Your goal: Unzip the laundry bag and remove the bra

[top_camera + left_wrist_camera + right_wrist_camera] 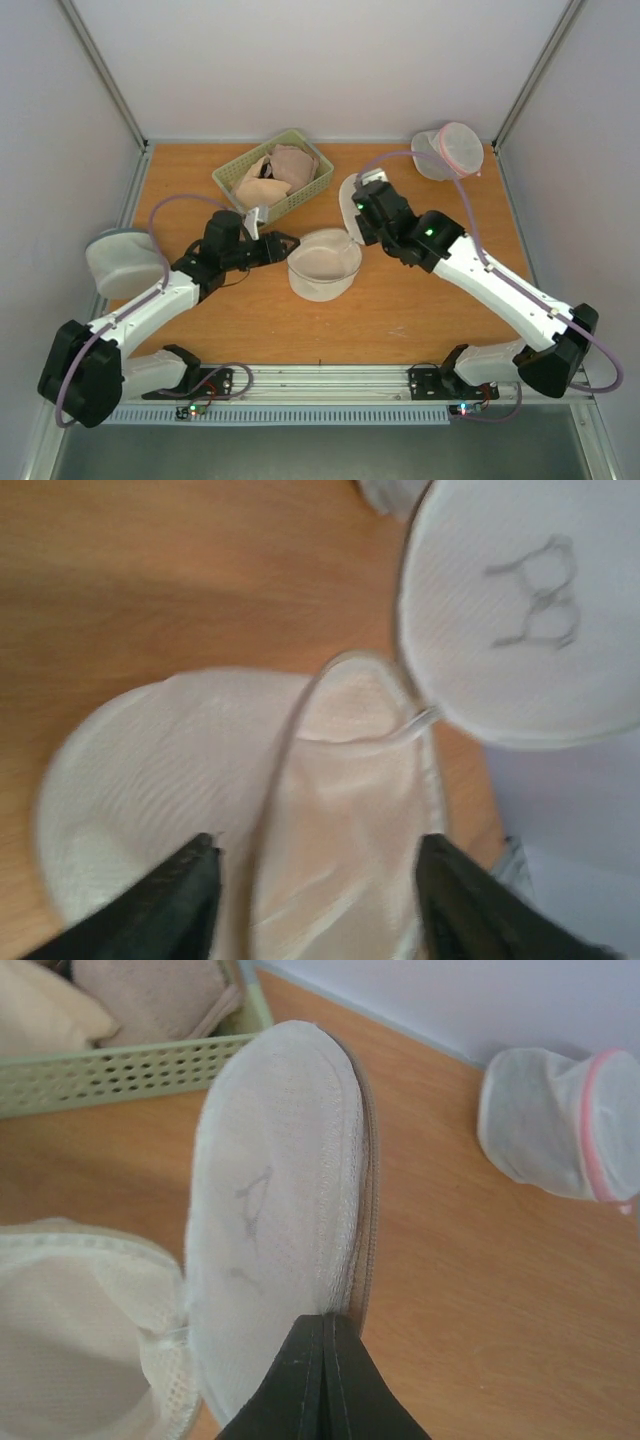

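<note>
Top view, progress: the laundry bag (325, 285) sits mid-frame on the surface (400, 320). It is already unzipped, with its round lid (349, 192) lifted at the bag's upper right. The bag is empty inside and the bra is already out.
Top view, arms: the right claw (358, 210) reaches in from the right to the lid. The left claw (285, 243) stretches low to the bag's left rim.
Left wrist view, claw: its fingers (190, 880) stand apart at the bottom of the frame, over the open mouth and gripping nothing. The bag's empty mesh inside lies just beyond them, and the lid fills the upper right.
Right wrist view, claw: clamped together on the lid's zip edge, holding the lid upright. The bag's open mouth is at lower left.
Left to do: by my reading, let go of the lid.
</note>
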`<act>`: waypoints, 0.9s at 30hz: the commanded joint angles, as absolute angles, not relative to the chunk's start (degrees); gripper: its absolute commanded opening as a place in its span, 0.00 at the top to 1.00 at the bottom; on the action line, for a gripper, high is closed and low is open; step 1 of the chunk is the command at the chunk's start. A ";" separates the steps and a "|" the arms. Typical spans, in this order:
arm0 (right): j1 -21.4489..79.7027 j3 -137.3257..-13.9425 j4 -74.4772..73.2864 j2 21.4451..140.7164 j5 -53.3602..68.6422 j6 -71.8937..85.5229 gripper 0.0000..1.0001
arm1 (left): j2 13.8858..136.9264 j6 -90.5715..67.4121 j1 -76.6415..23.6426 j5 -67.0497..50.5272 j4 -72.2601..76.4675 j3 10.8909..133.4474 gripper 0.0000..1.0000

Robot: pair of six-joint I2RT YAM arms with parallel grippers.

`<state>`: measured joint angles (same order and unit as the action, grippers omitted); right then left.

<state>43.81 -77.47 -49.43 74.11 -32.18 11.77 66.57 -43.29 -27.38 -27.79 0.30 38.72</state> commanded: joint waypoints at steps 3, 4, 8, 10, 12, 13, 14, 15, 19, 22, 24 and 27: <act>53.46 -75.79 -47.72 79.31 -35.97 13.40 0.99 | 63.15 -35.62 -27.23 -22.91 -4.04 30.25 0.34; 55.52 -75.50 -47.58 80.40 -36.50 14.03 0.99 | 62.20 -35.71 -27.06 -23.00 -4.60 29.37 0.30; 62.00 -75.38 -47.90 85.07 -39.04 15.53 0.99 | 58.29 -37.57 -26.85 -24.43 -5.06 26.83 0.23; 64.50 -75.54 -48.26 86.90 -39.85 15.87 0.99 | 56.75 -37.70 -26.41 -24.69 -4.70 26.27 0.22; 66.84 -75.91 -48.66 88.51 -40.79 16.27 0.99 | 55.68 -38.25 -25.68 -25.30 -4.01 25.64 0.22; 67.88 -76.02 -48.67 89.70 -40.89 16.38 0.99 | 55.31 -38.67 -25.45 -25.47 -3.81 25.08 0.23; 68.96 -75.90 -48.62 90.71 -40.83 16.49 0.99 | 55.02 -38.80 -25.26 -25.41 -3.74 24.56 0.24; 69.99 -75.75 -48.50 91.59 -40.48 16.51 0.99 | 54.76 -38.97 -25.15 -25.21 -3.77 24.08 0.25; 74.08 -74.71 -47.61 95.55 -39.66 15.76 0.99 | 53.68 -39.75 -24.22 -23.65 -4.87 22.80 0.27; 75.73 -73.37 -45.88 97.13 -37.03 14.76 0.99 | 52.89 -39.92 -22.20 -22.16 -5.65 22.44 0.27; 76.37 -72.02 -43.68 97.56 -34.09 13.96 0.99 | 52.46 -39.78 -21.09 -21.43 -6.11 22.19 0.27; 76.79 -70.54 -40.53 99.09 -29.14 12.93 0.99 | 51.79 -39.90 -20.46 -21.27 -6.48 21.73 0.27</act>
